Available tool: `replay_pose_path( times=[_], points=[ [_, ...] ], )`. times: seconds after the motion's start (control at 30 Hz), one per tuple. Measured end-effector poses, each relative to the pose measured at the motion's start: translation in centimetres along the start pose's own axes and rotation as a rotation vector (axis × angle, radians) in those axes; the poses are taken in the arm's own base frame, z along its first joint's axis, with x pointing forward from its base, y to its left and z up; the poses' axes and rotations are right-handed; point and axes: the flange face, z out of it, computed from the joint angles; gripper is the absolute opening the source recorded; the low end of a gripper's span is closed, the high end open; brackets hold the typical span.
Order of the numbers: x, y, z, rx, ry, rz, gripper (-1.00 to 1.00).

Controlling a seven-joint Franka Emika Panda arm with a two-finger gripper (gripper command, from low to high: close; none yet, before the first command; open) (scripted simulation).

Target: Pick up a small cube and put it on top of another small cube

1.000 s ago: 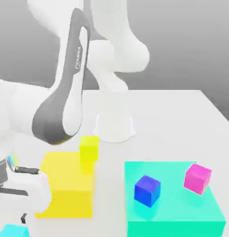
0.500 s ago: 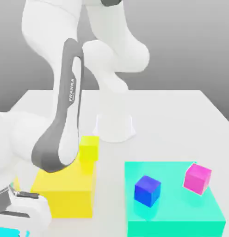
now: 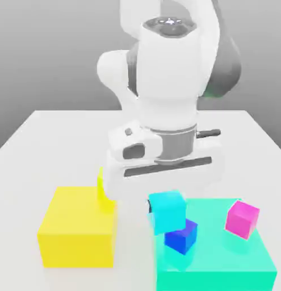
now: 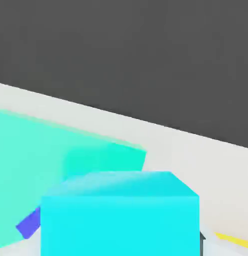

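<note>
We read carry step: end effector clamped on cyan cube, just above dark blue cube on turquoise block. Next: centre, lower, release.

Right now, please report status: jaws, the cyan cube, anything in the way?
Jaws shut on cyan cube. Cube carried just above dark blue cube on turquoise block. Pink cube stands apart, not in the way.

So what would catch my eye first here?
Probably the big white arm, its tool shut on a sky-blue cube just above a dark blue cube. That one sits on a flat turquoise block beside a pink cube; a yellow block lies at the exterior view's left.
</note>
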Motion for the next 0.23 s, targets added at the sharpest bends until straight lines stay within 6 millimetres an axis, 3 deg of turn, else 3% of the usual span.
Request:
replay_pose_path(
  times=[0.13, 0.17, 0.23],
  points=[
    [-0.8, -0.1, 4.7, -0.004, 0.003, -0.007, -1.0],
    [-0.8, -0.1, 5.4, -0.004, 0.003, -0.007, 1.0],
    [-0.9, -0.2, 5.4, -0.004, 0.003, -0.011, 1.0]
  ],
)
